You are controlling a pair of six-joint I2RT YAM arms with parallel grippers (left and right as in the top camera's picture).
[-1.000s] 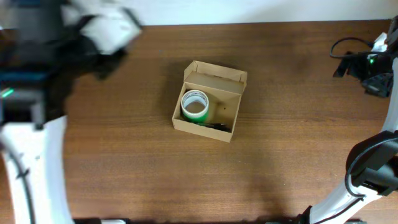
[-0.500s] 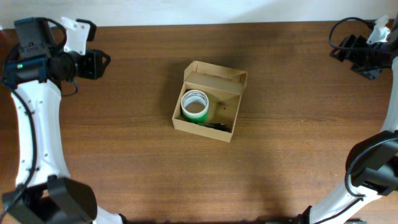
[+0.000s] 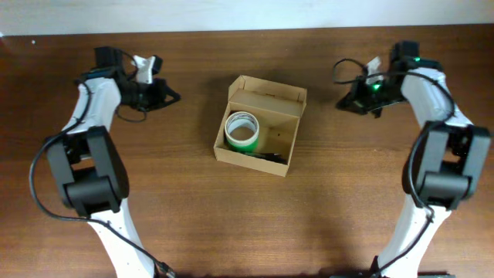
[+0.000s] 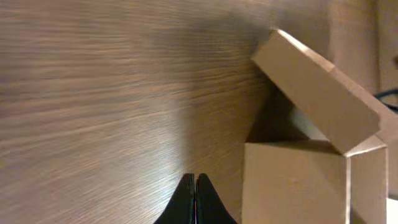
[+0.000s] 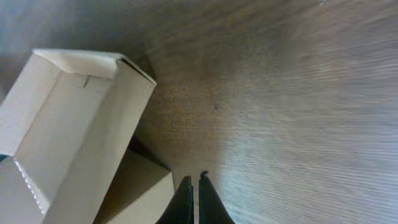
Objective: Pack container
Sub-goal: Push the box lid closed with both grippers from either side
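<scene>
The container (image 3: 262,99), a tan cardboard box with its flap lid raised at the back, stands open mid-table. Inside it sit a green-and-white tape roll (image 3: 242,131) and a dark object (image 3: 266,156) along the front wall. My left gripper (image 3: 171,98) hovers to the box's left, shut and empty, its tips pointing at the box. In the left wrist view its fingers (image 4: 195,186) are pressed together beside the container (image 4: 311,124). My right gripper (image 3: 342,103) is to the box's right, shut and empty. The right wrist view has the fingers (image 5: 193,186) near the container (image 5: 74,124).
The brown wooden table (image 3: 154,201) stretches around the box. A pale wall edge (image 3: 231,15) runs along the back. Both arms reach in from the front corners, curving along the left and right sides.
Both arms swung in from the far back corners toward the box. Each gripper closed from open to shut. The box and its contents stayed put.
</scene>
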